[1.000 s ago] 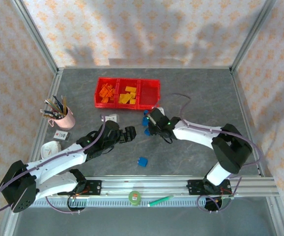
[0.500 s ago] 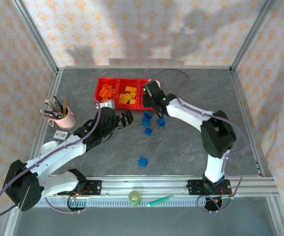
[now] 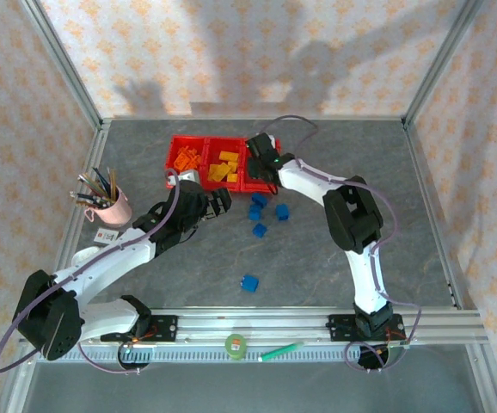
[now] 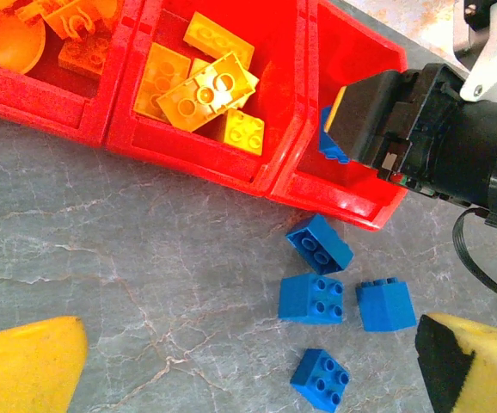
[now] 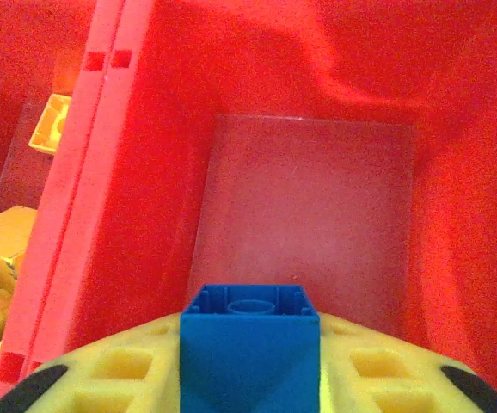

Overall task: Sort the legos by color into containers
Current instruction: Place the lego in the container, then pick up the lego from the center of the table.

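Five blue legos (image 3: 260, 230) lie loose on the grey tabletop (image 3: 386, 155) in the top view. Four are clustered just in front of the containers (image 3: 231, 186) and one sits well apart, nearer the arms' bases. Orange and yellow pieces already fill the left and middle bins. The right fingers (image 3: 261, 157) hang over the right-hand bin, and the left fingers (image 3: 221, 205) are near the cluster.

From the left wrist, the left fingers (image 4: 33, 366) stand wide apart and hold nothing, with four blue legos on the tabletop ahead of them. The right fingers (image 4: 365, 112) dip into the end bin carrying a blue brick (image 4: 330, 142).

From the right wrist, the right fingers (image 5: 119, 370) are clamped on the blue brick (image 5: 248, 344) by its flat side walls, above the bin's bare floor. These bricks look light, rigid and smooth-sided. I judge a squeeze across two opposite flat faces to be the safest hold, since a corner pinch would likely let one twist free.
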Controlling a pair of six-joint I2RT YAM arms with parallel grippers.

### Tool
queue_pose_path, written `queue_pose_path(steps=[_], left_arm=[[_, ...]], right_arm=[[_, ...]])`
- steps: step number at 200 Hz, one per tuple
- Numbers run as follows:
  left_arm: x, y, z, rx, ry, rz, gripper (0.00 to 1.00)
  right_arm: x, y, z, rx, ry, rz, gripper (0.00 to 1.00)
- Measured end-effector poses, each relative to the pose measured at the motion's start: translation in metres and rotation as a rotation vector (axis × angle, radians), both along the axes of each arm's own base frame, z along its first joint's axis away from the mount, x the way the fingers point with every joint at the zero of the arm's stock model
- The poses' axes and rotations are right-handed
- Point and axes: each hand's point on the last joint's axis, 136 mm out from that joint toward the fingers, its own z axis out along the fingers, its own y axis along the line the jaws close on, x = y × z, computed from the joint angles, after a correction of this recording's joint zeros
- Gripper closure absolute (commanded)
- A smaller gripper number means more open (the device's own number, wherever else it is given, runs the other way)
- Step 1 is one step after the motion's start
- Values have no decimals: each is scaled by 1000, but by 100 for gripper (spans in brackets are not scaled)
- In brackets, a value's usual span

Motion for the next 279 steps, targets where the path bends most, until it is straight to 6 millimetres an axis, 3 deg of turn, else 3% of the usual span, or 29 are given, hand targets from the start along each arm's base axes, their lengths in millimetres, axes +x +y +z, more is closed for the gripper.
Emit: queue_pose_path(steps=[14, 61, 86, 111, 137, 156, 197, 224, 279], left_arm=[[0, 0, 0, 0, 0, 1, 1], [0, 1, 0, 6, -2, -3, 1], [0, 0, 0, 7, -1, -8, 1], [-3, 0, 4, 0, -9, -21, 1], [-10, -2, 12, -29, -28, -42, 1], [-18, -2, 9, -36, -27, -54, 1], [-41, -17, -9, -52, 10, -114, 1], [-50, -27, -16, -71, 27, -136, 1], [-53, -38, -17, -127, 20, -139, 1]], right_arm=[[-1, 2, 0, 7, 4, 8, 54], [-1, 5, 7, 22, -1, 23, 51], [-9, 2, 34, 51, -37, 28, 49], [-29, -12, 70, 88, -85, 21, 44], [-52, -29, 83, 106, -103, 6, 39], [-69, -42, 71, 94, -76, -4, 35], [-102, -64, 21, 37, 30, -19, 27], [-118, -72, -3, 9, 87, -11, 26], [-124, -76, -14, -12, 116, -11, 32]])
